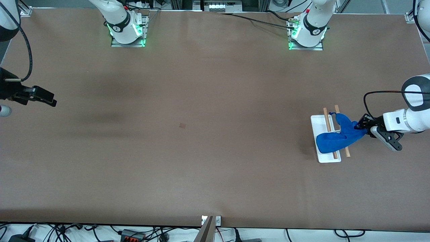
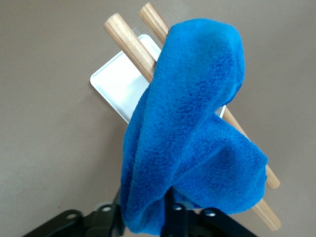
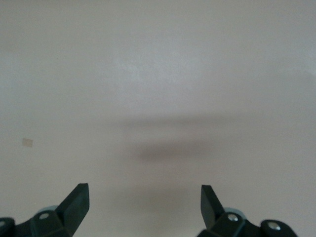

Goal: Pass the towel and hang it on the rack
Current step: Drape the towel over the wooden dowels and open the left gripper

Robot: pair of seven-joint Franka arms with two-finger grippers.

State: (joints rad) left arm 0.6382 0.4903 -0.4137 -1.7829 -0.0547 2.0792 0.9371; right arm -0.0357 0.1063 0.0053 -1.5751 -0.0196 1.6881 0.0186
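Two arms: both Frankas, bases at opposite ends of the table.
Left gripper point(image 1: 364, 129): at the left arm's end of the table, just beside the rack, fingertips at the towel's trailing end. Fingers point(image 2: 173, 217) sit either side of the cloth's lower fold; cannot tell whether they pinch it or have let go.
Right gripper point(image 1: 50, 101): at the right arm's end of the table, up over bare tabletop, well apart from the rack. Arm moves.
Right gripper fingers point(image 3: 76, 202): spread wide, nothing between them, only table surface below.
Towel point(image 1: 337, 136): blue, fluffy, draped over both rods of the rack. One bunched part hangs over the white base, the other end stretches toward the left gripper. In the left wrist view the towel point(image 2: 192, 128) covers the middle of both rods and folds into two lobes.
Rack point(image 1: 327, 117): white flat base with two parallel light wooden rods. Rod ends stick out past the towel on both sides. Stands on the table toward the left arm's end.
Rack base point(image 2: 118, 86): white, one corner visible under the rods.
Table point(image 1: 201, 151): brown surface, small darker square mark point(image 1: 182, 125) near the middle.
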